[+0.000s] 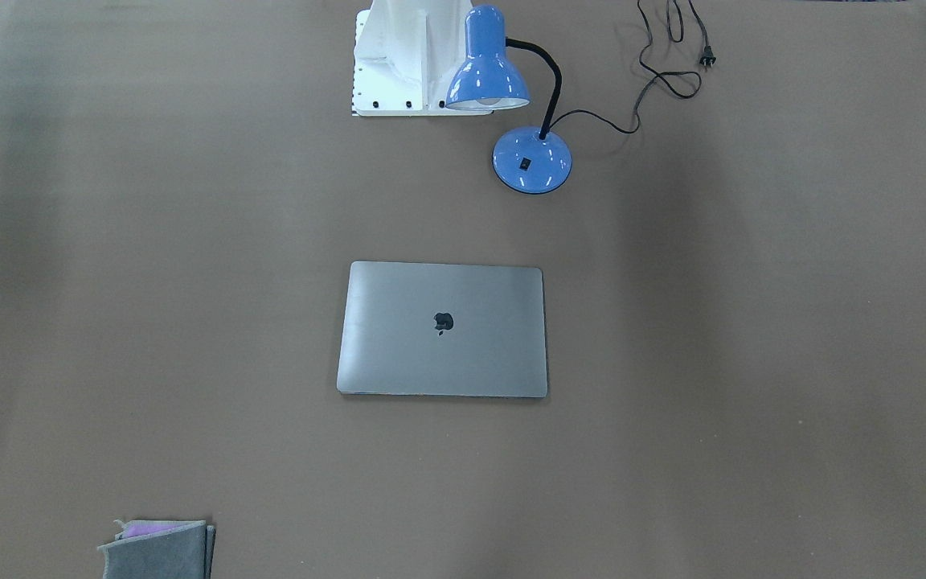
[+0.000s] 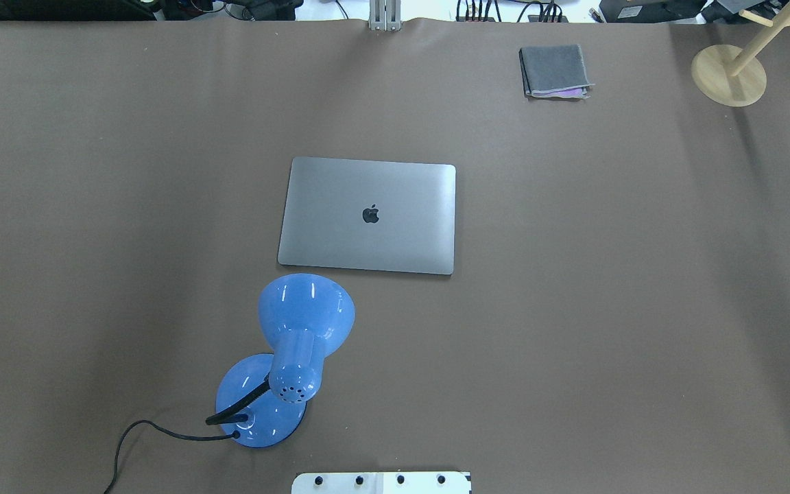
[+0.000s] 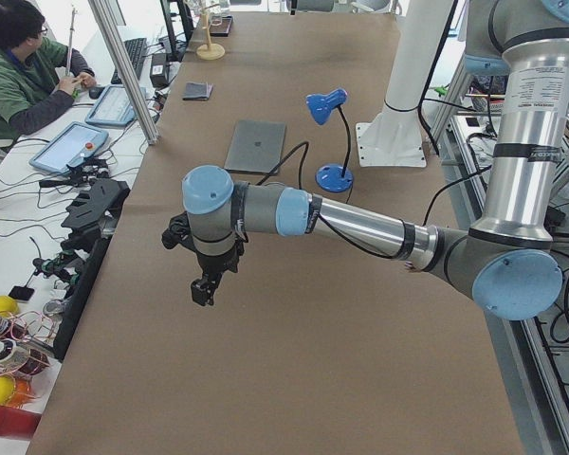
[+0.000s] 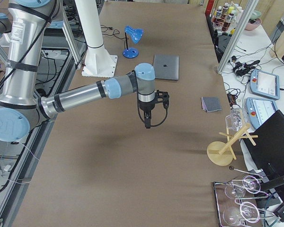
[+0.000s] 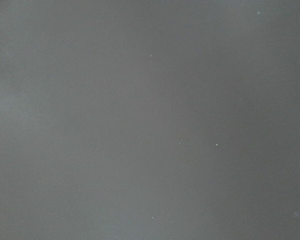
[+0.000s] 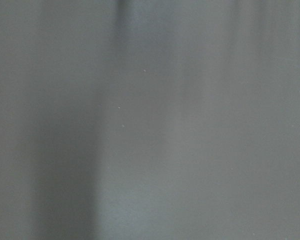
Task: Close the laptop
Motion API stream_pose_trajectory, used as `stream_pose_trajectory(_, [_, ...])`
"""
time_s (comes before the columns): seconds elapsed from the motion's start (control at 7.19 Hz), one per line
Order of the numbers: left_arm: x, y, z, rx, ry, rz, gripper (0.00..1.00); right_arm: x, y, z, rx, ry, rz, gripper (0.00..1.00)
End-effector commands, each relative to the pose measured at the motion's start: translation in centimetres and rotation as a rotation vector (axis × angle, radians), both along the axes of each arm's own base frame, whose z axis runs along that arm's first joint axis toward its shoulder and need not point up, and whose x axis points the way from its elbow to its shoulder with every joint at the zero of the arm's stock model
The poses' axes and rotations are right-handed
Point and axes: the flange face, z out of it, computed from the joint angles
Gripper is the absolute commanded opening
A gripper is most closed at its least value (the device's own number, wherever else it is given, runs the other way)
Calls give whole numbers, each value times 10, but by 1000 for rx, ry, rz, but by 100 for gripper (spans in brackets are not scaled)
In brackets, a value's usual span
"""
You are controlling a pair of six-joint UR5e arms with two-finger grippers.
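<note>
The space-grey laptop (image 1: 443,330) lies flat in the middle of the brown table with its lid down and the dark apple logo facing up; it also shows in the overhead view (image 2: 369,215) and in both side views (image 3: 257,146) (image 4: 166,66). My left gripper (image 3: 205,289) hangs above the table far from the laptop, seen only in the exterior left view. My right gripper (image 4: 147,124) hangs above the table at the other end, seen only in the exterior right view. I cannot tell whether either gripper is open or shut. Both wrist views show only blurred table surface.
A blue desk lamp (image 2: 292,350) with a black cord stands between the laptop and the robot's base (image 2: 381,482). A folded grey cloth (image 2: 554,71) lies at the far right. A wooden stand (image 2: 729,74) is at the far right corner. An operator (image 3: 24,71) sits beside the table.
</note>
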Motion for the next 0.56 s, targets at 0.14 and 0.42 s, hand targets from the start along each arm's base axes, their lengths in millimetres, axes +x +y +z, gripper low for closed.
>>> stream_pose_trajectory(0.14, [-19, 26, 34, -73, 20, -59, 100, 22, 19, 75, -89, 7, -16, 100])
stream_pose_trajectory(0.42, [-21, 25, 30, -159, 25, -167, 100, 21, 25, 80, -105, -2, -14, 100])
